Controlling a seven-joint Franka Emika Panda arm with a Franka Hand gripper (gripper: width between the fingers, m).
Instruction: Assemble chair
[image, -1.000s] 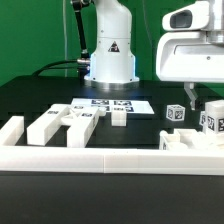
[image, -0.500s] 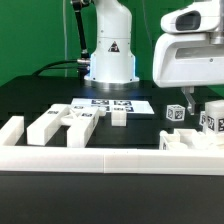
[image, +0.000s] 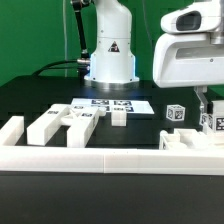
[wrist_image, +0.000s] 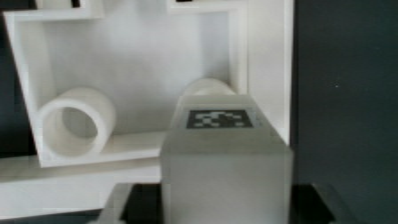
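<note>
Black table (image: 40, 100) fills our exterior view; both views show us the hand (image: 204, 106) clamped on a tagged white chair post (wrist_image: 222, 150).

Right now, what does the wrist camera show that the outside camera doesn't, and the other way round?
Only the wrist view shows a round white ring. Only the exterior view shows the robot's base, the marker board and loose bars. Both show the tagged post gripped by the claw.
</note>
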